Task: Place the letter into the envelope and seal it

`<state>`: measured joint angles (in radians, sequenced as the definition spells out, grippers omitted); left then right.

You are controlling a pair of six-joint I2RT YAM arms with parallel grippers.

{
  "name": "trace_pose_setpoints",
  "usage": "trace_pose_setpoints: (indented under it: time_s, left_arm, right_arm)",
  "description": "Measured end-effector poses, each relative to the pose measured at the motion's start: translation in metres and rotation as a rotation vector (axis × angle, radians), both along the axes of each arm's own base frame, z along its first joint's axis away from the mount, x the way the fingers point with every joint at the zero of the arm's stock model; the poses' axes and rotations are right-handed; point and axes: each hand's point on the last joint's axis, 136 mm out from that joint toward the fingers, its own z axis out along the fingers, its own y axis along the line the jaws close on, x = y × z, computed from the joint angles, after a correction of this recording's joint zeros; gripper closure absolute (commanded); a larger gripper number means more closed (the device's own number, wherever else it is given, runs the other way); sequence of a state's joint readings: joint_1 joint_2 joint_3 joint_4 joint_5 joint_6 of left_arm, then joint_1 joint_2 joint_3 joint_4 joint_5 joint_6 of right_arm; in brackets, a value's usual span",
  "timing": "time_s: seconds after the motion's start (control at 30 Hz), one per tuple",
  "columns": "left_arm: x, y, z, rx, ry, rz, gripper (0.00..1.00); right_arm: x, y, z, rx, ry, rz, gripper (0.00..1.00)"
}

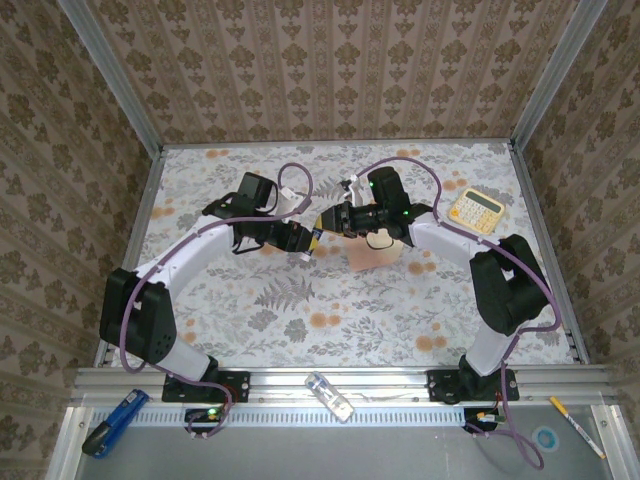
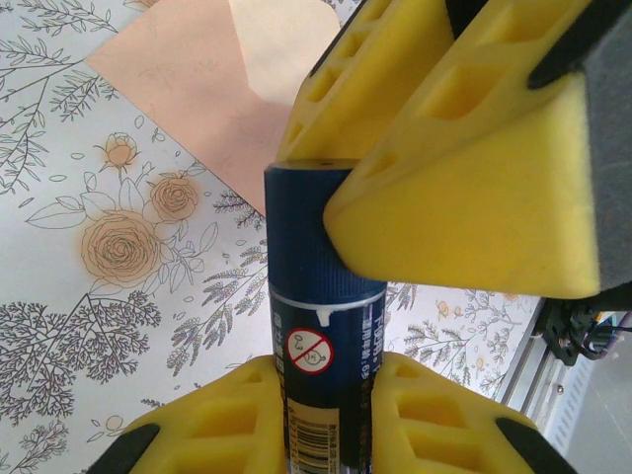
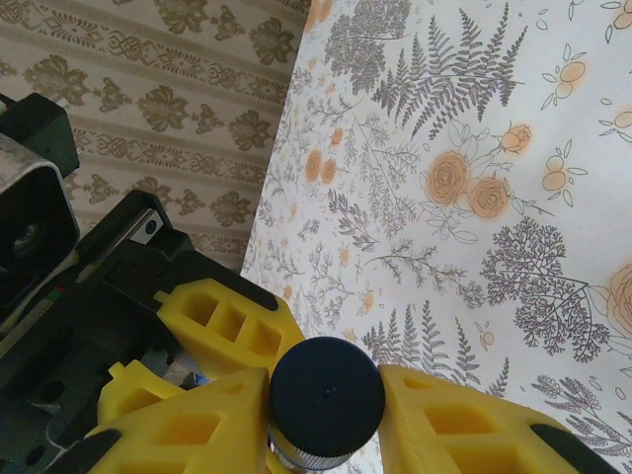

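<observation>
Step in hand: both arms meet over the middle of the floral-printed table point(image 1: 330, 300), sharing one dark blue cylindrical plastic glue stick point(image 2: 321, 326); I judge they are about to pull off its cap.
Left end effector point(image 2: 321, 420): its yellow foam fingers are clamped on the labelled body of the glue stick.
Right end effector point(image 3: 326, 425): closing around the round dark cap point(image 3: 326, 393) at the other end of the glue stick.
Envelope point(image 2: 188, 69): salmon-pink paper, lying flat on the table just right of the middle, below the right arm; its paler cream pointed flap point(image 2: 281, 39) appears to lie open.
Letter: I cannot tell whether the peach sheet is inside the envelope.
Done so far: the glue stick is lifted and gripped by its body; the envelope sits alone, which suggests the letter is already in.
Left to do: uncap, glue the flap, fold it down and press it shut.
Count: one envelope, one glue stick, two arms, and one yellow calculator point(image 1: 476, 210) near the table's right edge, towards the far corner.
</observation>
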<state>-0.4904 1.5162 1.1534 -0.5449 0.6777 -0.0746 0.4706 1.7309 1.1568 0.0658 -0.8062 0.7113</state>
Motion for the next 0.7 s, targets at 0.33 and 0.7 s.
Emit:
trace_pose_setpoints:
  time_s: [0.33, 0.7]
  left_arm:
    - [-0.0001, 0.0000, 0.0000, 0.000, 0.000, 0.000, 0.81]
    - [0.0016, -0.0025, 0.0029, -0.016, -0.012, -0.006, 0.86]
  right_arm:
    - [0.0006, 0.0001, 0.0012, 0.005, -0.004, 0.000, 0.73]
    - [0.0069, -0.0069, 0.0045, 0.013, -0.003, -0.013, 0.73]
